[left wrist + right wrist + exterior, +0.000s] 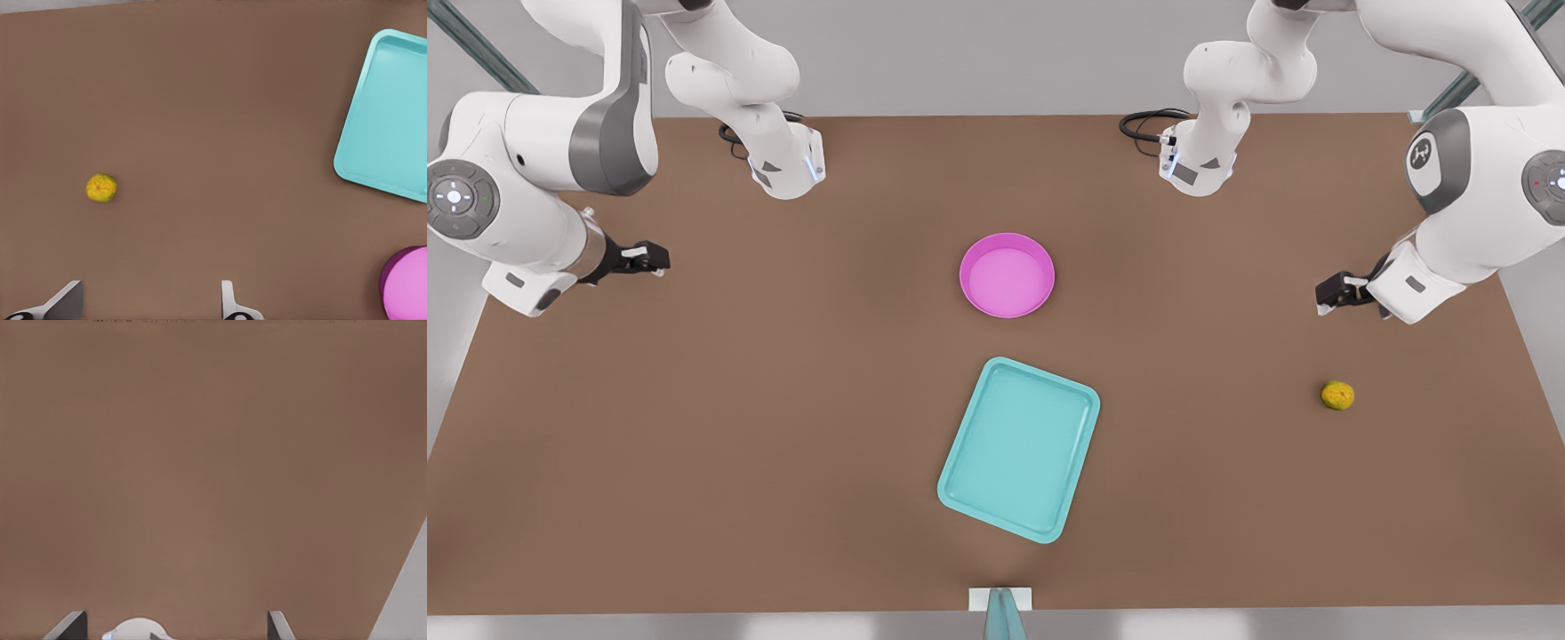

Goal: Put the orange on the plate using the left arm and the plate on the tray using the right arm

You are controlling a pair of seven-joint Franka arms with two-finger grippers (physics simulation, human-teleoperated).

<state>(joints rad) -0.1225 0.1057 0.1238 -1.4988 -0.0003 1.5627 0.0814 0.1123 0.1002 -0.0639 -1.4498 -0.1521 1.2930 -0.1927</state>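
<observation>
Two white jointed arms, the left arm (1476, 169) and the right arm (534, 178), with grey joint bands and round end caps bearing small lights. Each ends in a black gripper with pale fingertips. A black cable (1143, 124) loops at one base.

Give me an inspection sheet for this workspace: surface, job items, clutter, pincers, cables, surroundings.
Surface: brown table, flat.
Orange: loose on the table at the front view's right, apart from everything.
Plate: pink, empty, mid-table, clear of the tray.
Tray: teal, empty, lying skewed, nearer the camera than the plate.
Clutter: nothing seen.
Left pincer: open, holding nothing, at the front view's right, nearest the orange.
Right pincer: open, holding nothing, at the front view's left.
Cables: black loop by one arm base; another partly hidden.
Surroundings: grey floor, metal struts at the corners.
</observation>
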